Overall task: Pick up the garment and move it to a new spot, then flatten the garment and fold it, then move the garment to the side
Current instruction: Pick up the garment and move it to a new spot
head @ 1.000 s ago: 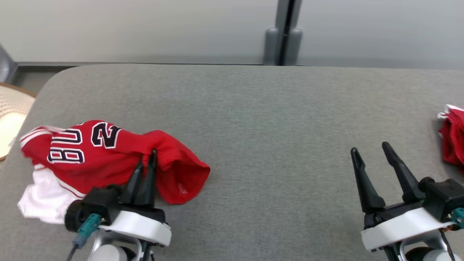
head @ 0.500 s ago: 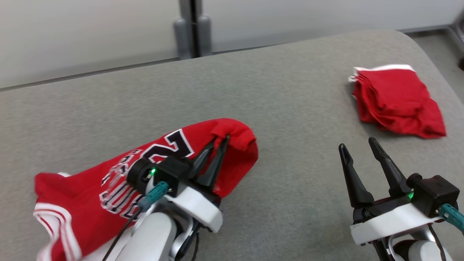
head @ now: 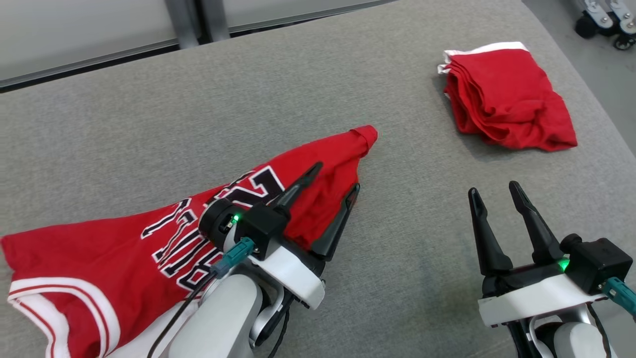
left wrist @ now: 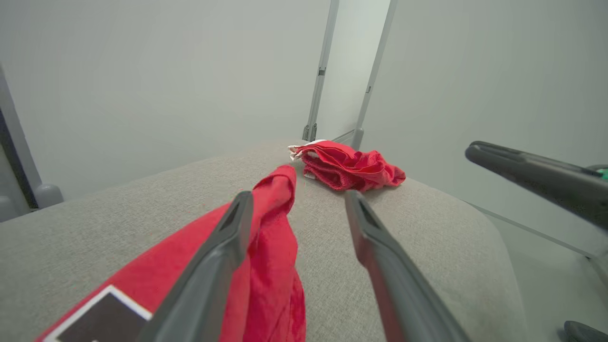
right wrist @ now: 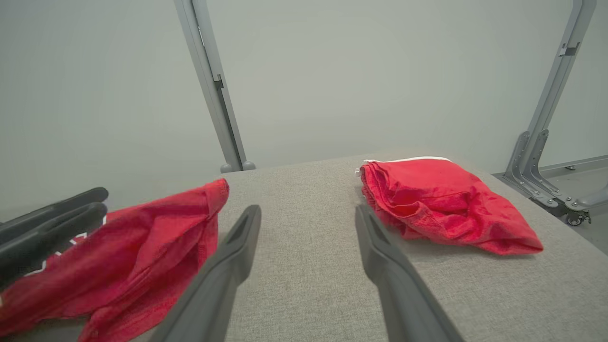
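Head view: red jersey [head: 124, 248] lies across the left half of the bench [head: 248, 99], left tool [head: 337, 176] spread open at its corner. Right tool [head: 492, 189] gapes over bare bench; folded red garment [head: 502, 97] sits near the right edge.

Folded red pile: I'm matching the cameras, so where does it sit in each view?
Head view: folded red pile, upper right.
Left wrist view: the pile, just above centre.
Right wrist view: the pile, right of centre.
Shared landmark: the jersey corner lying to its left.

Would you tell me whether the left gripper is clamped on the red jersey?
No, the left gripper stands wide open above the red jersey.
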You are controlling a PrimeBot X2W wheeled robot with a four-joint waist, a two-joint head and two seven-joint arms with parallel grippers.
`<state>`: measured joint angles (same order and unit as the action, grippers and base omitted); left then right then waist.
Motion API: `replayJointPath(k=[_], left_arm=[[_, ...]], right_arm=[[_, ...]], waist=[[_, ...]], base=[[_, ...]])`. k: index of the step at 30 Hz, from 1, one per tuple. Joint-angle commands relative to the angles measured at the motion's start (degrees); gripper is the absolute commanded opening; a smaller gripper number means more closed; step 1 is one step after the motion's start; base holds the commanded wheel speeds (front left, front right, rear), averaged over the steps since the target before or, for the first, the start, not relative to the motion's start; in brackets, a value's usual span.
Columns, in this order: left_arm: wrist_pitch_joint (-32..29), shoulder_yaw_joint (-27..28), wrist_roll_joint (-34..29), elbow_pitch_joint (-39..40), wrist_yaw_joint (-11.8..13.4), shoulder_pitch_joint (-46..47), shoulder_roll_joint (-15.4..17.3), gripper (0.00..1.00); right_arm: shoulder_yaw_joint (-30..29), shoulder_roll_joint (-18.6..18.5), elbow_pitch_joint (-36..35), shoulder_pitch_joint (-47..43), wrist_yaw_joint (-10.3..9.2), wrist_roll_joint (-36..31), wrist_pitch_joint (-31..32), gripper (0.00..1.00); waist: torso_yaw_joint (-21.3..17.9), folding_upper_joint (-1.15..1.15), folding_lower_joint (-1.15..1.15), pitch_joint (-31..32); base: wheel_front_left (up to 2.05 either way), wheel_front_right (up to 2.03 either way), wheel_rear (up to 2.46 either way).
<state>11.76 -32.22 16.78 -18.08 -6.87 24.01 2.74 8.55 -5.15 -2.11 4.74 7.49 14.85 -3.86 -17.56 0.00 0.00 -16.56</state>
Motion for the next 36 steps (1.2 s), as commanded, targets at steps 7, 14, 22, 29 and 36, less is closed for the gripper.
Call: replayJointPath(k=[7,14,22,29,36], left_arm=[[2.6,3.5,1.7,6.6,2.8,-1.9,1.5,1.0],[3.1,12.1,3.4,9.0,9.4,-7.5,5.5,1.0],[3.4,19.8,6.2,10.6,13.1,-16.7,9.1,1.0],[3.1,19.7,6.9,10.8,12.4,-20.8,10.1,1.0],[2.1,18.7,6.8,11.5,12.8,-24.3,10.6,1.0]], right_arm=[[-1.0,-1.3,0.0,0.9,0.0,-0.7,0.2,1.0],[-2.2,-2.0,-1.5,-0.7,0.0,-1.4,2.2,1.0],[-4.3,-2.2,-2.9,-3.9,0.0,-1.5,4.6,1.0],[-5.0,-2.1,-3.2,-6.7,0.0,-1.1,5.7,1.0],[-5.4,-1.9,-4.0,-9.7,0.0,-1.1,7.0,1.0]], waist=[[6.5,0.0,0.0,2.4],[13.0,0.0,0.0,5.7],[18.5,0.0,0.0,9.5],[19.5,0.0,0.0,12.3],[19.1,0.0,0.0,15.2]], base=[[0.0,0.0,0.0],[0.0,0.0,0.0],[0.0,0.0,0.0],[0.0,0.0,0.0],[0.0,0.0,0.0]])
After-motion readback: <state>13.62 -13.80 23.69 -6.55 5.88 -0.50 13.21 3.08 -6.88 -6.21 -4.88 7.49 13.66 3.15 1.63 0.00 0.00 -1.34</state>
